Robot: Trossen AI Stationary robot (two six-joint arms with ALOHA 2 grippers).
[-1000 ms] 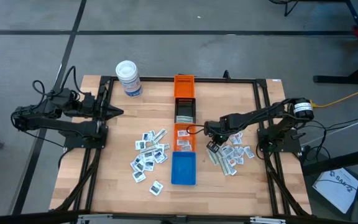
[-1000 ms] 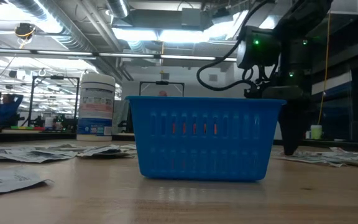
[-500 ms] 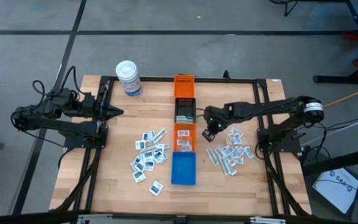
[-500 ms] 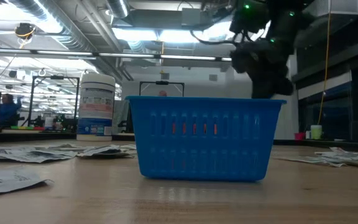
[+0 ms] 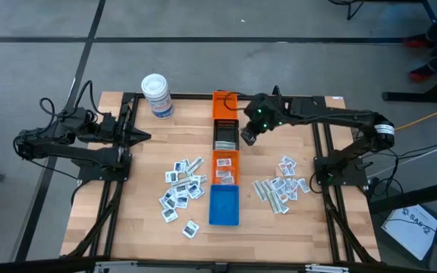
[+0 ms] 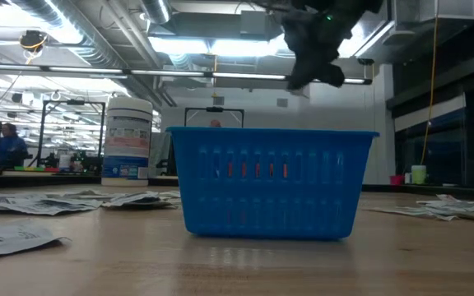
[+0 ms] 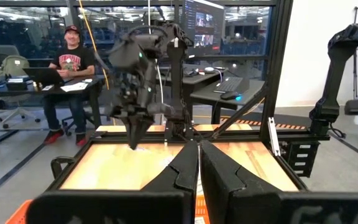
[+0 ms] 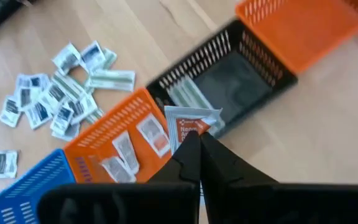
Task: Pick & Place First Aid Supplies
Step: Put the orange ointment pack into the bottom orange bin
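The first aid supplies lie in two heaps of small white packets, one left (image 5: 182, 189) and one right (image 5: 281, 186) of a row of bins. More packets lie in the near orange bin (image 5: 225, 167). My right gripper (image 5: 247, 138) hangs high beside the black bin (image 5: 226, 135), shut on one white packet with red print (image 8: 191, 121). The low view shows it above the blue bin (image 6: 271, 181). My left gripper (image 5: 144, 137) waits shut and level at the table's left side, touching nothing. My right gripper pinches the packet's near edge (image 8: 192, 132) between its two fingertips (image 8: 188, 152). The fingers slant down from the table's right side. The packet sticks out past the fingertips, lifted clear above the black and orange bins.
A far orange bin (image 5: 224, 105), the black, near orange and blue bins (image 5: 224, 205) form a row down the table's middle. A white tub with a blue label (image 5: 158, 95) stands at the far left. People sit at desks beyond the table (image 7: 70, 68).
My right gripper has risen from the right heap with the packet and gone toward the table's far edge, to beside the black bin. It has tipped from pointing steeply down to a slant. The packet is lifted clear of the table.
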